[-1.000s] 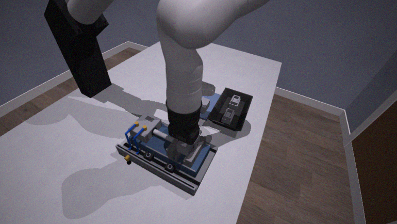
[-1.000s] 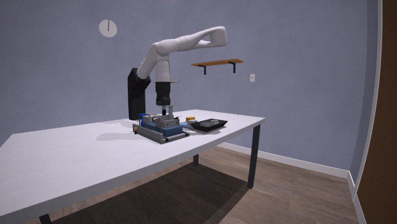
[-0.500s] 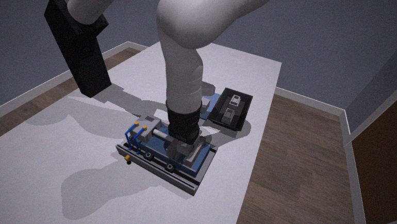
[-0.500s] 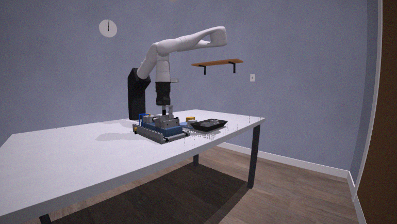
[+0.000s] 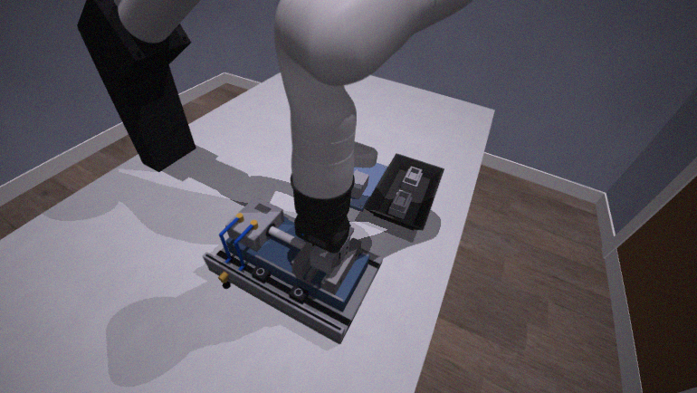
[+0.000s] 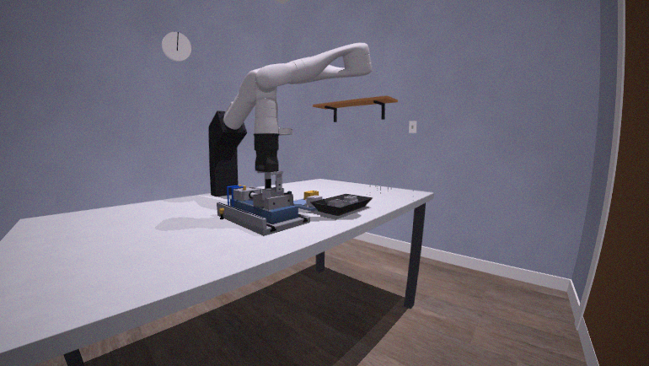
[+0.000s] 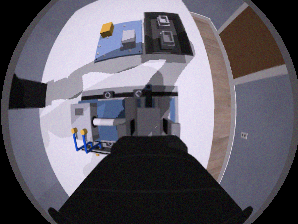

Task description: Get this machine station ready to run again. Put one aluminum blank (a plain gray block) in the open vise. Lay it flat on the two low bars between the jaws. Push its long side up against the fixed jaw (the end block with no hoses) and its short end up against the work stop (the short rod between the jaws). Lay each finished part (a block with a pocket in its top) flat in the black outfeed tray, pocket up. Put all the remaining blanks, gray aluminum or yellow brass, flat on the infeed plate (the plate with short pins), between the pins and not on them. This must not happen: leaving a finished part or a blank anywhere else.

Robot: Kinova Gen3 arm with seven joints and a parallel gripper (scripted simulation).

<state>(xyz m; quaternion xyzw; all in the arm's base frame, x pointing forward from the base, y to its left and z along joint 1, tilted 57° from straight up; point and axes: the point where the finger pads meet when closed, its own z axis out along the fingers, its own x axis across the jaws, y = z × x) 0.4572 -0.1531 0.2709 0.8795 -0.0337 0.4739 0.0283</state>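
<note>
The vise (image 5: 292,265) stands mid-table, its hosed end block (image 5: 253,222) at the left and its fixed jaw (image 5: 341,281) at the right. My gripper (image 5: 326,254) is open and empty, low between the jaws. A gray blank (image 5: 312,265) lies in the vise beneath the fingers, partly hidden by them. The black outfeed tray (image 5: 405,190) holds two pocketed finished parts (image 5: 414,176) (image 5: 400,202). The blue infeed plate (image 7: 119,39) carries a yellow brass blank (image 7: 107,30) and a gray blank (image 7: 128,36). In the side view the gripper (image 6: 272,180) stands just above the vise (image 6: 263,207).
The arm's black base column (image 5: 138,88) stands at the table's back left. The tray (image 6: 340,202) and the infeed plate sit close beside the vise on its right. The table edge runs just beyond the tray.
</note>
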